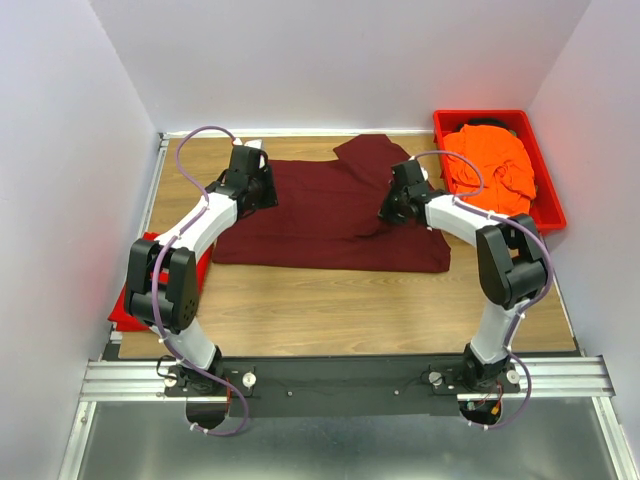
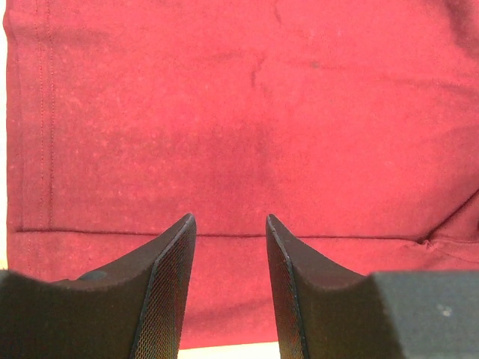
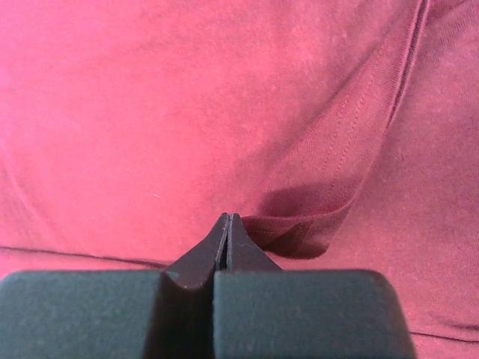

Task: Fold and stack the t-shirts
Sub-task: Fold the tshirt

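Wood-grain table carries the maroon shirt, spread mostly flat, one sleeve sticking outward past the back edge. To the right of the maroon shirt stands a red bin holding the orange shirt, bunched up. Off its left side, a red shirt lies at the table edge, partly hidden by the left arm.

We judge the step in hand to be folding the maroon shirt, with stacking not yet begun. The next move calls for both sides to be gripped and carried over evenly, so the cloth does not skew.

The left gripper sits over the shirt's left portion, jaws spread, cloth lying flat beyond the tips near a stitched hem. The right gripper is at the shirt's right portion, jaws pressed together. A raised, shadowed fold of hem meets their tips, apparently pinched.
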